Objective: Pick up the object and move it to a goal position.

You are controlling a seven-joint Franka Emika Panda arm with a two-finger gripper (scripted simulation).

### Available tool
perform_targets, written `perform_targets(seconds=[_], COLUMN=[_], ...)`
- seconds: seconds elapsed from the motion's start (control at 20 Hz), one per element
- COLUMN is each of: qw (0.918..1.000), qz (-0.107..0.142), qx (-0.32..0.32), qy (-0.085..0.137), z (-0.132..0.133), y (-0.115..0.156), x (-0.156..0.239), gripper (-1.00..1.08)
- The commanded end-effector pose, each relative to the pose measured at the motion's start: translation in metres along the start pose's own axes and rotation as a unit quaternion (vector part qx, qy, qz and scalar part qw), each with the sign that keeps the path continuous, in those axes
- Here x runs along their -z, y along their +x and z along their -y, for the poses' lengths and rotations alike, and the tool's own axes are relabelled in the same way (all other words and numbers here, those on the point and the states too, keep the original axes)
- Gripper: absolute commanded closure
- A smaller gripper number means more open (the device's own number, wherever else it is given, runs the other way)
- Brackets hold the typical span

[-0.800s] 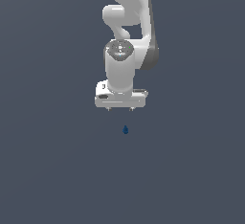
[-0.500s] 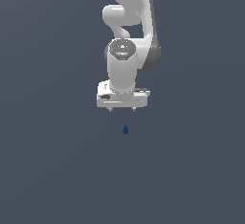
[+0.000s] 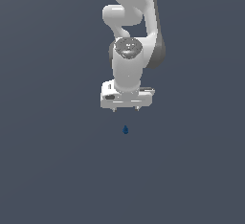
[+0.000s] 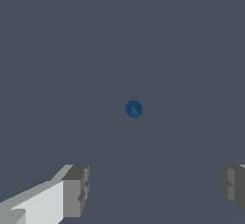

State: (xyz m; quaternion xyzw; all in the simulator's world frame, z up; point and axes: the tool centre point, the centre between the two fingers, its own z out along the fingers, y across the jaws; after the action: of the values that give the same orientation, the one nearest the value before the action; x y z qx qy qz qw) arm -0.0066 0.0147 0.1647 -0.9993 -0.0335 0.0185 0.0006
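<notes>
The object (image 3: pixel 125 130) is a tiny dark blue teardrop-like blob on the flat grey ground, far smaller than the gripper. In the wrist view it (image 4: pixel 133 109) shows as a small round blue dot. My white gripper (image 3: pixel 126 109) hangs above the ground, pointing down, just behind the object in the exterior view and apart from it. Its jaws stand wide apart and hold nothing. In the wrist view the two grey fingertips (image 4: pixel 76 189) sit far apart, with the object ahead of the gap between them.
The white arm (image 3: pixel 131 31) rises behind the gripper to the exterior view's top edge. The plain dark grey ground (image 3: pixel 52 161) spreads all around.
The gripper has turned a little about its vertical axis and shifted slightly toward the exterior view's right. The object has not moved.
</notes>
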Motion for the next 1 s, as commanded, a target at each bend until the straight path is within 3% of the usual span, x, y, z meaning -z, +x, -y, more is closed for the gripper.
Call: perform_targets(seconds=[0.0, 0.55, 0.95], qw=[1.0000, 0.9959, 0.9807], qz=[0.000, -0.005, -0.011], qx=[-0.006, -0.091, -0.195], qy=[0.000, 0.003, 0.004], z=[0.000, 0.001, 0.001], y=[0.001, 0.010, 0.021], x=[-0.002, -0.021, -0.047], gripper=[-0.92, -0.92, -0.92])
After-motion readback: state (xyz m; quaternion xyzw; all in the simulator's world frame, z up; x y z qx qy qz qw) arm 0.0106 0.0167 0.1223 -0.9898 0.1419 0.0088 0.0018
